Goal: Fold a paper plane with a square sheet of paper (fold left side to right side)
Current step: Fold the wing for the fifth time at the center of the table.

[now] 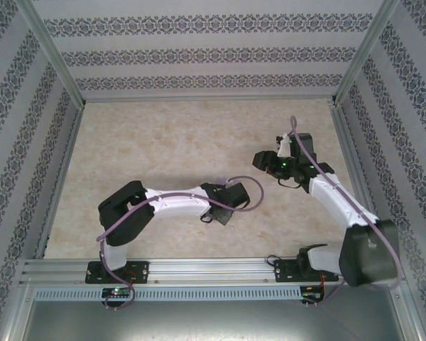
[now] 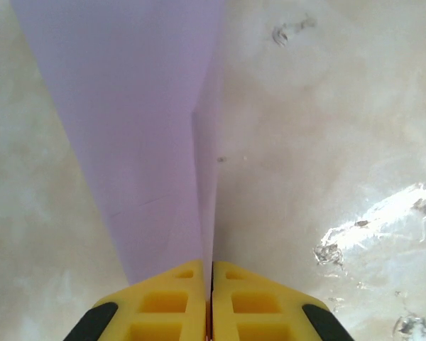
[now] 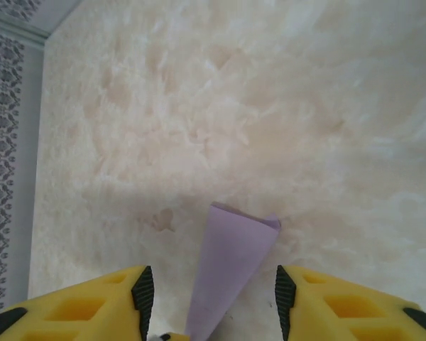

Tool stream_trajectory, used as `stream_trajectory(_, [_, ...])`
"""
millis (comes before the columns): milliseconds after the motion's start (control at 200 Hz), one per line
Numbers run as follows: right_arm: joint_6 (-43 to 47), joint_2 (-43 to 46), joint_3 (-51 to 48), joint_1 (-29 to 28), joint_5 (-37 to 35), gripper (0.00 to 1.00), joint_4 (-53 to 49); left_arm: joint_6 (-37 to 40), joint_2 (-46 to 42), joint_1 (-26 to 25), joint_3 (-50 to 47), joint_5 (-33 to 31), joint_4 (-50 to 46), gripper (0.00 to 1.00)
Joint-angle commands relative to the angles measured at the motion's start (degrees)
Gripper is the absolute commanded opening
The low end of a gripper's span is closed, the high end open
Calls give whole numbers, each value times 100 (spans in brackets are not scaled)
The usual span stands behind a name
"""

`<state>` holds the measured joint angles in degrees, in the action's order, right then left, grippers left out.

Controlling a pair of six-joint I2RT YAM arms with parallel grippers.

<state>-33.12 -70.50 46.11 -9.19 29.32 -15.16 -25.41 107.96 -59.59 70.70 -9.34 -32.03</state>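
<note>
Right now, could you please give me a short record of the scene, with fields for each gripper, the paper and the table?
left gripper: shut on the paper plane, pinching its narrow end
right gripper: open, jaws empty, held above and away from the paper plane
paper plane: lilac, folded, crease running along its length, widening away from the left gripper
table: beige marbled top, bright glare patch in the left wrist view
</note>
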Motion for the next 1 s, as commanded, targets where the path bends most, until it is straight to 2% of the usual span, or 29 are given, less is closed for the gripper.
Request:
stream_trajectory(0, [485, 447, -259, 67, -335, 54, -516, -210, -389, 290, -162, 785, 506, 10])
stream_trajectory(155, [612, 655, -674, 93, -148, 56, -621, -343, -628, 595, -510, 1506, 1044, 8])
stream_trajectory(355, [351, 844, -1362, 75, -93, 57, -274, -697, -716, 859, -1054, 2305, 1815, 7])
stream_trajectory(525, [141, 844, -1655, -37, -93, 57, 83, -1022, -639, 973, -1390, 2661, 2339, 7])
stream_trajectory(769, [77, 443, -1727, -508, -155, 57, 423, -1410, -584, 1160, -1698, 3127, 3037, 6])
stream_trajectory(994, [-516, 48, -1936, -950, -163, 56, 1387, -1875, -473, 1307, -1895, 3483, 3740, 6])
